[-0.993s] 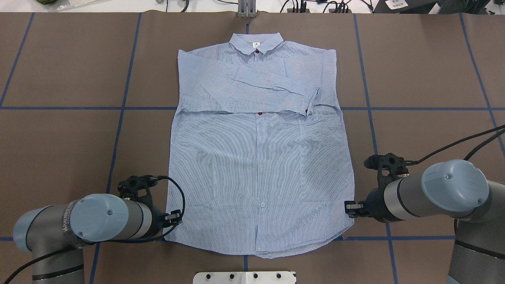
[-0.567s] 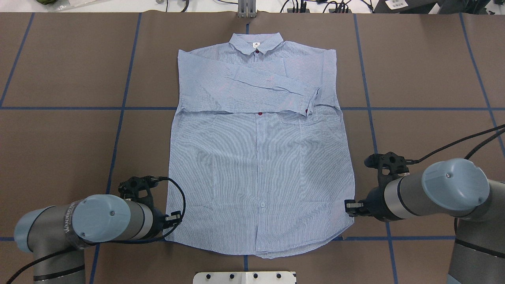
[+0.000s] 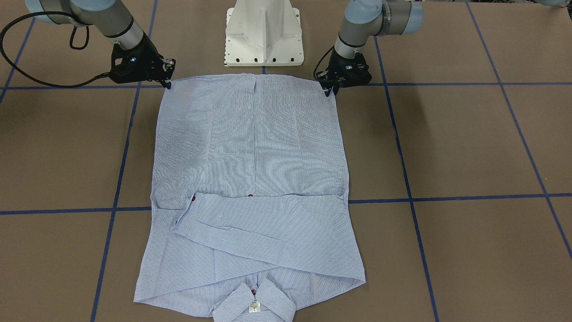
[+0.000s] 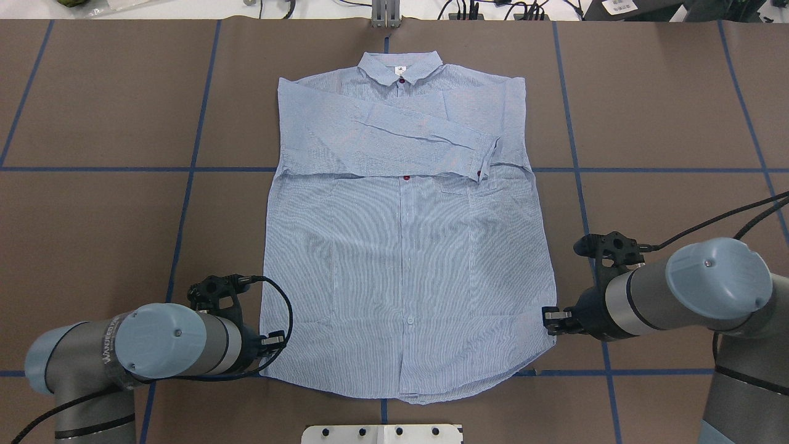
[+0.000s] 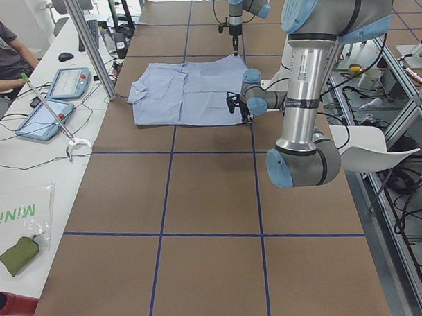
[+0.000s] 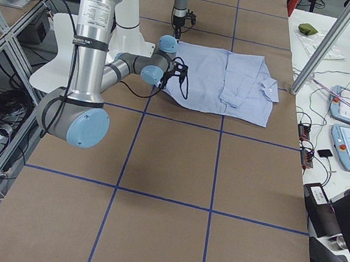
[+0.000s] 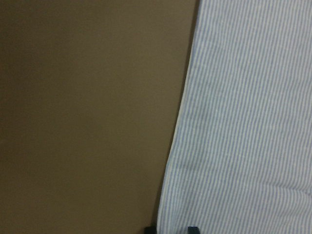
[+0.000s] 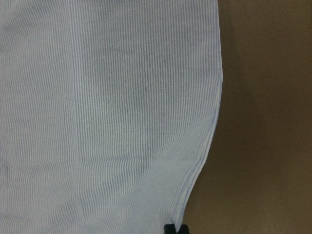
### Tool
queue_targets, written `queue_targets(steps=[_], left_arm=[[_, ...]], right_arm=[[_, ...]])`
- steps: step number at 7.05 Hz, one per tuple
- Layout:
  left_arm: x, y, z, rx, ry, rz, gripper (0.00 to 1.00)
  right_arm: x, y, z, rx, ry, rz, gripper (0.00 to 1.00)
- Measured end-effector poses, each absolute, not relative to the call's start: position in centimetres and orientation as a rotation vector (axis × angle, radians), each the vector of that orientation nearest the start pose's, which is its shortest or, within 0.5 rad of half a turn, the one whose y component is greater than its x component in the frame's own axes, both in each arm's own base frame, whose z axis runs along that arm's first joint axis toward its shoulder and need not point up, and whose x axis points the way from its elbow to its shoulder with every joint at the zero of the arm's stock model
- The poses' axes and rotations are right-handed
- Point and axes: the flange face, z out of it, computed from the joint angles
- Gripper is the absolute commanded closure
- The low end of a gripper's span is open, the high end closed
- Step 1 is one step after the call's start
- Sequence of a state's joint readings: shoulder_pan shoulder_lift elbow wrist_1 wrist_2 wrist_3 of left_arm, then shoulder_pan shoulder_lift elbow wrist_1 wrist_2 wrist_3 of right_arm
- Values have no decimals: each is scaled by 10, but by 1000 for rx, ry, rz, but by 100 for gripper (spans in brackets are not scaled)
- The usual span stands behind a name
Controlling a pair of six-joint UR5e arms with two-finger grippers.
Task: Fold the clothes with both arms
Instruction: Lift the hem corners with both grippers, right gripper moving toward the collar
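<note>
From the front you see the shirt (image 3: pixel 250 147) flat in the middle of the tabletop (image 3: pixel 469 147), collar at the bottom edge and sleeves folded across. The left fingers (image 3: pixel 327 92) sit at its upper right hem corner, the right fingers (image 3: pixel 169 84) at the upper left. Overhead, both sit at the lower hem corners. In your wrist views the left pair shows a narrow gap and the right pair is shut at the shirt's edge; you cannot tell whether they pinch it
</note>
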State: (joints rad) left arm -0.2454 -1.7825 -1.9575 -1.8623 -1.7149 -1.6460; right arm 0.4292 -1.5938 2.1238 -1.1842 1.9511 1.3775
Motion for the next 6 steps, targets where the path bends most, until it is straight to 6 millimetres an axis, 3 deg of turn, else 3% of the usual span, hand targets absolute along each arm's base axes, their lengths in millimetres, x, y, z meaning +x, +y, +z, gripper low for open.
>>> queue_targets(steps=[1,4,6], left_arm=[[507,-250,341,-59,900,-234,100],[500,-252,335,-55,914,-237,100],[476,-249,322,-51,945,-225,100]], right_arm=[[-381,-280,367,-60,-968,43,100],[-379,-282,365,-62,-974,45,100],[-362,-291,351,-82,-1017,50,100]])
